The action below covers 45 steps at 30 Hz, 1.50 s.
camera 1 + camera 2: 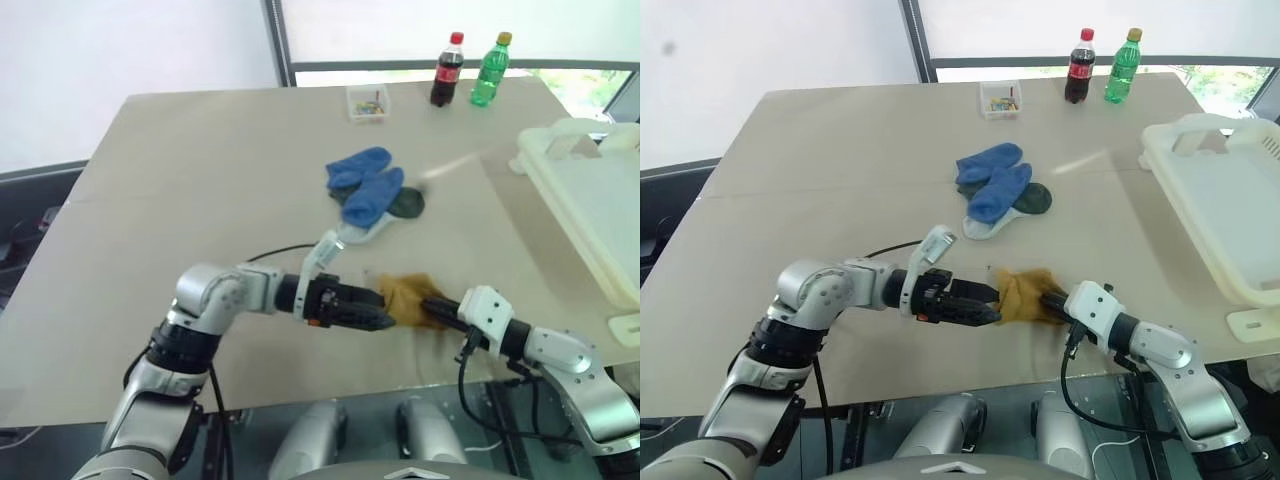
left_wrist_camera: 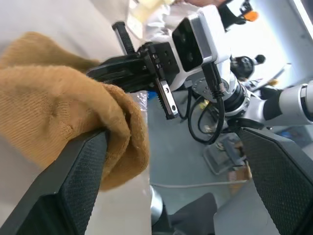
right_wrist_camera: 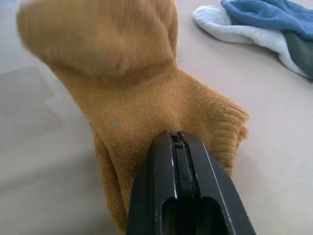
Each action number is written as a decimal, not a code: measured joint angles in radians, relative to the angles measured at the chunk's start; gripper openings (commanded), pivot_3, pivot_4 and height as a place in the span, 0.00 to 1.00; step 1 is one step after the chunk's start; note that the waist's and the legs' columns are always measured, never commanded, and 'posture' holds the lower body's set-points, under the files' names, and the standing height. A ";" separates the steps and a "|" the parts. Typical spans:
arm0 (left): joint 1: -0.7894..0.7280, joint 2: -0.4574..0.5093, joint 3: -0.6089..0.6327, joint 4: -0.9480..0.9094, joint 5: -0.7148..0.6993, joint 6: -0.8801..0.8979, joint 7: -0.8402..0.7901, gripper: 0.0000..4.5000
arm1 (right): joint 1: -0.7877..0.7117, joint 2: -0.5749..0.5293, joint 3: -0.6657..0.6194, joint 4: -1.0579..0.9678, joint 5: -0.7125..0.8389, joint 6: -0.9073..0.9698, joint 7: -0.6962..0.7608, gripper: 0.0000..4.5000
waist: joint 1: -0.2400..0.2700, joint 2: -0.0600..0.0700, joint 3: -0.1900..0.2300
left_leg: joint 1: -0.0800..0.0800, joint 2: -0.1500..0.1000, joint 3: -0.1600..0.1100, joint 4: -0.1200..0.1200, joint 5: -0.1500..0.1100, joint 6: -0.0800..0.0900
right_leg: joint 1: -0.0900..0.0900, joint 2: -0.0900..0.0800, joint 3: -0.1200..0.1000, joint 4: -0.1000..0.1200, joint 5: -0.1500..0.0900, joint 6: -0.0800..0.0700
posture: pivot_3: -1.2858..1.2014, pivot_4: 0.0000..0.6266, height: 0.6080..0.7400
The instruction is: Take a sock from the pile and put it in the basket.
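Observation:
A mustard yellow sock [image 1: 408, 295] hangs bunched just above the table near its front edge, with my right gripper [image 1: 435, 305] shut on it from the right. The right wrist view shows the shut fingers [image 3: 178, 161] pinching the sock's middle. My left gripper [image 1: 385, 320] stands open right at the sock's left side, pointing toward the right gripper. In the left wrist view one of its fingers [image 2: 73, 196] lies against the sock [image 2: 49, 103]. The pile [image 1: 370, 190] of blue, white and dark green socks lies at mid-table. The white basket [image 1: 1185, 130] stands at the right edge.
At the table's far side stand a small clear box [image 1: 368, 103] of colourful bits, a cola bottle [image 1: 447, 70] and a green bottle [image 1: 490, 70]. The table's front edge runs just below both grippers.

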 measured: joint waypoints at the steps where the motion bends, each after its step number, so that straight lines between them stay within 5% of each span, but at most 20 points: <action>1: -0.017 -0.015 -0.011 0.018 0.001 -0.003 -0.009 1.00 | 0.004 0.000 -0.001 -0.005 0.001 0.003 -0.001 0.01 | 0.001 0.000 0.000 | 0.000 0.000 0.000 0.000 0.000 0.000 | 0.000 0.000 0.000 0.000 0.000 0.000 | 0.52 0.24 1.00; 19: -0.155 -0.329 -0.086 0.315 0.142 -0.097 -0.020 1.00 | 0.111 0.000 -0.039 -0.152 0.000 0.105 -0.068 0.01 | 0.002 0.000 0.000 | -0.001 0.000 0.000 0.001 0.000 0.000 | 0.000 0.000 0.000 0.000 0.000 0.000 | 0.52 0.24 1.00; 30: -0.174 -0.404 -0.128 0.436 0.275 -0.202 0.010 1.00 | 0.271 -0.056 -0.151 -0.373 -0.006 0.147 -0.091 0.01 | 0.006 -0.002 -0.002 | 0.001 0.000 -0.001 0.004 0.000 0.000 | 0.004 -0.001 -0.002 0.000 0.000 0.001 | 0.52 0.24 1.00; 37: -0.141 -0.376 -0.110 0.404 0.283 -0.248 -0.053 1.00 | 0.319 -0.010 -0.192 -0.444 0.058 0.201 -0.109 0.01 | 0.001 -0.002 -0.002 | 0.001 0.000 -0.001 0.004 0.000 0.000 | 0.003 -0.001 -0.001 0.000 0.000 0.001 | 0.52 0.24 1.00; 45: 0.019 -0.173 -0.009 0.103 0.267 -0.392 -0.107 1.00 | 0.179 0.048 -0.178 -0.432 0.177 0.321 -0.139 0.01 | 0.000 -0.002 -0.002 | 0.001 0.001 0.000 0.003 0.000 0.000 | 0.003 0.000 0.000 0.000 0.000 0.001 | 0.52 0.24 1.00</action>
